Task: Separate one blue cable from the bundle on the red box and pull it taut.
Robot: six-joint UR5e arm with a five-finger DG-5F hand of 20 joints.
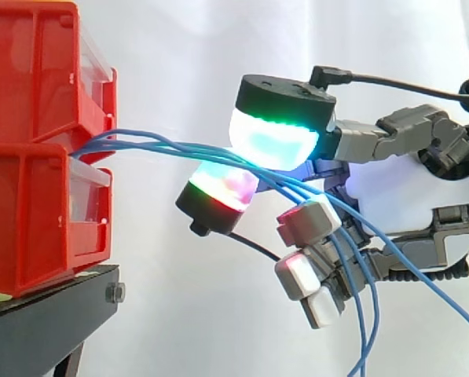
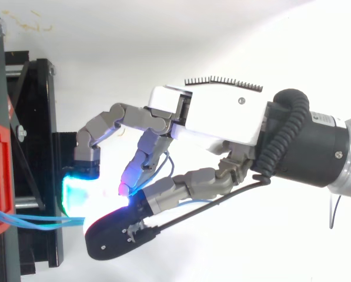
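hand curled, pads pinching blue cables nr red bins

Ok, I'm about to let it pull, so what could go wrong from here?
1. Several thin blue cables run together between the hand's glowing fingers, so a pull would probably tauten the whole bundle, not one.
2. The slack cables drape across the lower curled fingers and might snag there.
3. They emerge between the stacked red plastic bins, which a hard tug could shift.
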